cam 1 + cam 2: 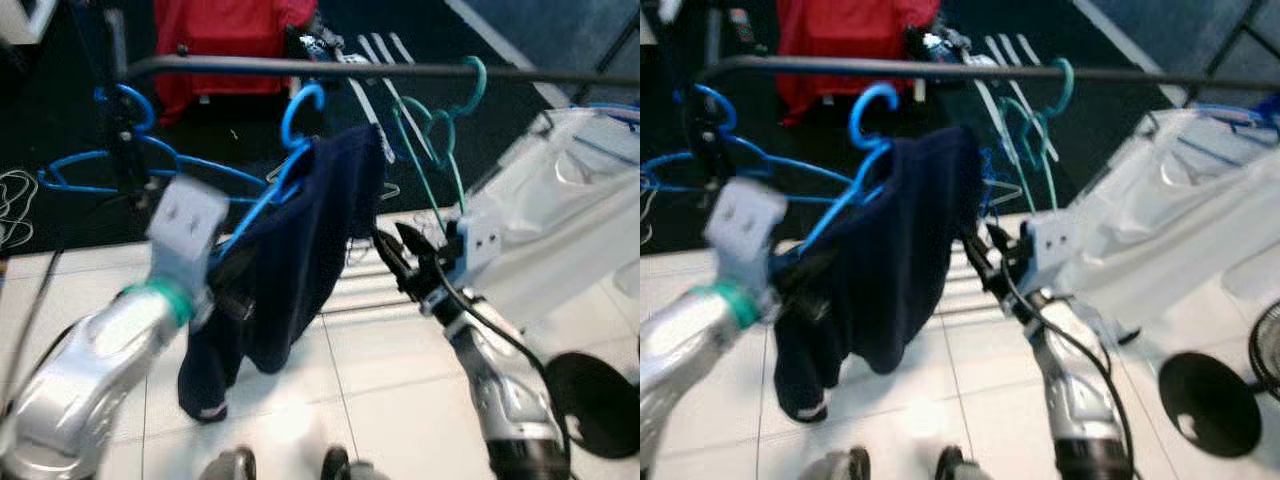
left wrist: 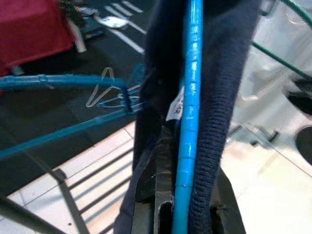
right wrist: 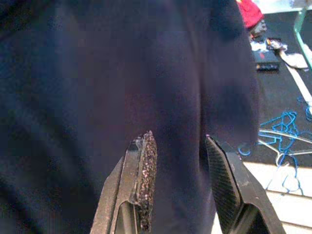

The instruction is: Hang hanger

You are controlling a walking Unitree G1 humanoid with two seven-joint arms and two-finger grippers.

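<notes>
A blue hanger [image 1: 262,205] carries a dark navy garment [image 1: 310,250]. Its hook [image 1: 303,108] sits just under the black rail [image 1: 330,68]; I cannot tell whether it touches. My left gripper [image 2: 178,214] is shut on the hanger's blue arm, low on the garment's left side, with cloth bunched around the fingers. At the garment's right edge my right gripper [image 1: 395,240] stands open. In the right wrist view its two pads [image 3: 146,161] face the navy cloth with nothing between them.
Another blue hanger [image 1: 135,150] hangs at the rail's left end and a teal one [image 1: 440,125] to the right. White clothing [image 1: 560,210] fills the right side. More hangers lie on the dark floor [image 1: 60,215], a red cloth [image 1: 225,40] behind, a black round base [image 1: 595,400] low right.
</notes>
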